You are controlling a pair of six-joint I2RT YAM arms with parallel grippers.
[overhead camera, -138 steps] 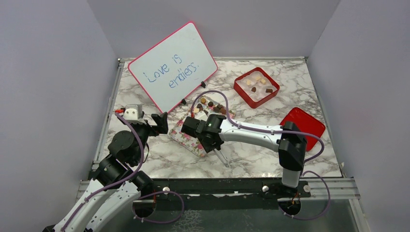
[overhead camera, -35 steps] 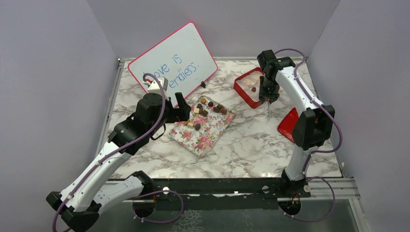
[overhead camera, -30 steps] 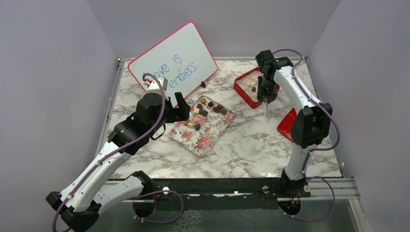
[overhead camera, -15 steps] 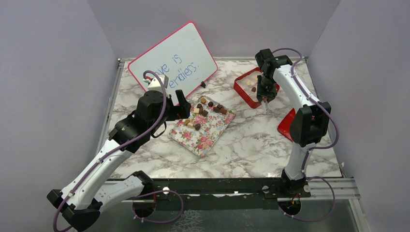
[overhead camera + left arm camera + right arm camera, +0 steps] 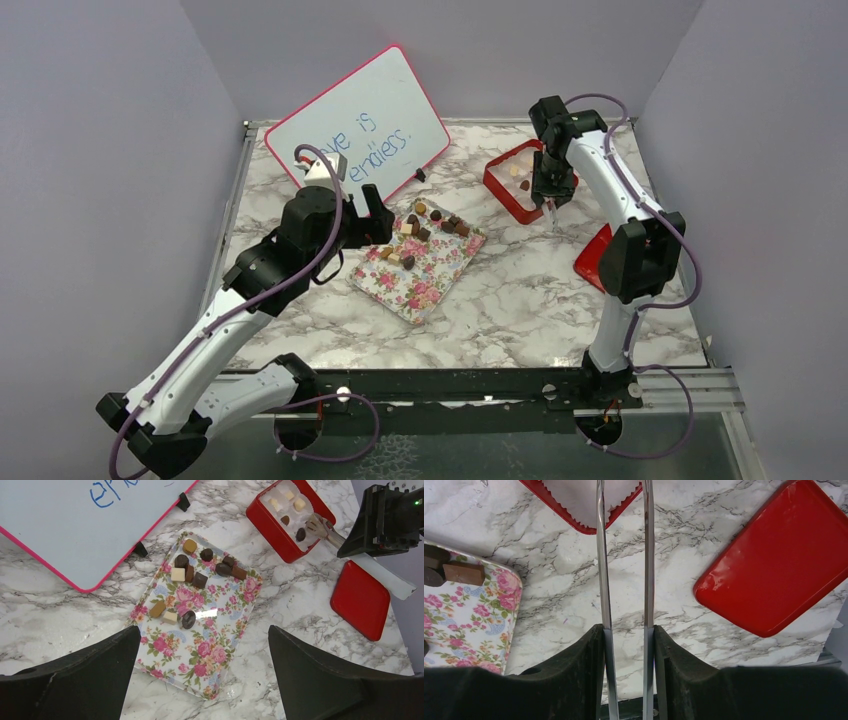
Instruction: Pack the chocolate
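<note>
Several chocolate pieces (image 5: 420, 228), dark, brown and cream, lie on the far end of a floral tray (image 5: 415, 285); they also show in the left wrist view (image 5: 190, 575). A few more sit in the paper-lined red box (image 5: 500, 185), as the left wrist view shows (image 5: 292, 520). My right gripper (image 5: 553, 185) is shut on metal tongs (image 5: 600, 555) and hovers over the box's near edge. The tong tips (image 5: 320, 526) reach into the box; I cannot tell whether they hold a piece. My left gripper (image 5: 372, 215) is open and empty above the tray (image 5: 215, 655).
A red lid (image 5: 605, 255) lies flat on the marble right of the box, also in the right wrist view (image 5: 774, 565). A pink-framed whiteboard (image 5: 355, 135) leans at the back left, close behind the left gripper. Grey walls enclose the table.
Since 4.6 s ago my right arm carried the tongs from the tray to the red box, and my left arm shifted beside the tray. In the last second both barely moved.
</note>
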